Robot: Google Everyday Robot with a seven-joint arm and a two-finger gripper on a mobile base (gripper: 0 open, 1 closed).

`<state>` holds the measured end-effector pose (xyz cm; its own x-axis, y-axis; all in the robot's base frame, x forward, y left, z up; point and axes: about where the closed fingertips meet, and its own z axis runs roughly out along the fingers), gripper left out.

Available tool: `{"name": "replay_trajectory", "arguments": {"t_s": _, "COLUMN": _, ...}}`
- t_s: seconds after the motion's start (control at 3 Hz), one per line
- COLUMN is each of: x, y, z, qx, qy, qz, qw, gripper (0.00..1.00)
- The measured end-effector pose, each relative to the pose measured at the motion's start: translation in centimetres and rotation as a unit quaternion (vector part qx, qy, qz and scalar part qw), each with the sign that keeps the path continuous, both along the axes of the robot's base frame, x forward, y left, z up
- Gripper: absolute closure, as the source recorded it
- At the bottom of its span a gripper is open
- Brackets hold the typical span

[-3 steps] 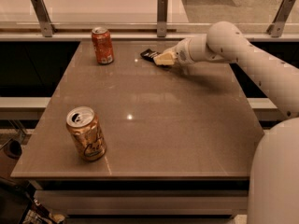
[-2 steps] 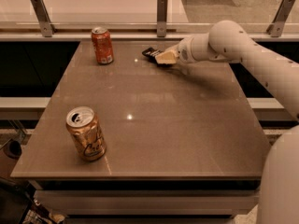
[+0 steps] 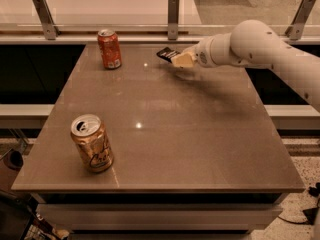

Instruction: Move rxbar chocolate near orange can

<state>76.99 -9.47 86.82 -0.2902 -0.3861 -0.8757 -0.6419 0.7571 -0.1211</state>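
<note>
The gripper (image 3: 178, 59) is hovering over the far side of the grey-brown rectangular tabletop (image 3: 190, 134). Its fingers are pinching one end of the small flat black-wrapped rxbar chocolate (image 3: 165, 53). The bar is jutting out tilted and seemingly clear of the surface, which I judge to be a lift for carrying. The golden-orange drink can (image 3: 93, 144) with dark script is standing upright near the front-left corner, well apart from the bar. The slimmer red-orange can (image 3: 109, 49) is standing nearer the bar and is likely a distractor.
</note>
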Motion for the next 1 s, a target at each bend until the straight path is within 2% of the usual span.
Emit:
{"name": "replay_trajectory", "arguments": {"t_s": 0.67, "x": -5.7, "y": -2.1, "z": 2.7, "qx": -0.015, "qy": -0.005, "qz": -0.04, "qw": 0.9991, "gripper": 1.0}}
{"name": "replay_trajectory", "arguments": {"t_s": 1.0, "x": -8.2, "y": -3.0, "z": 3.9, "qx": -0.02, "qy": -0.011, "qz": -0.049, "qw": 0.9986, "gripper": 1.0}}
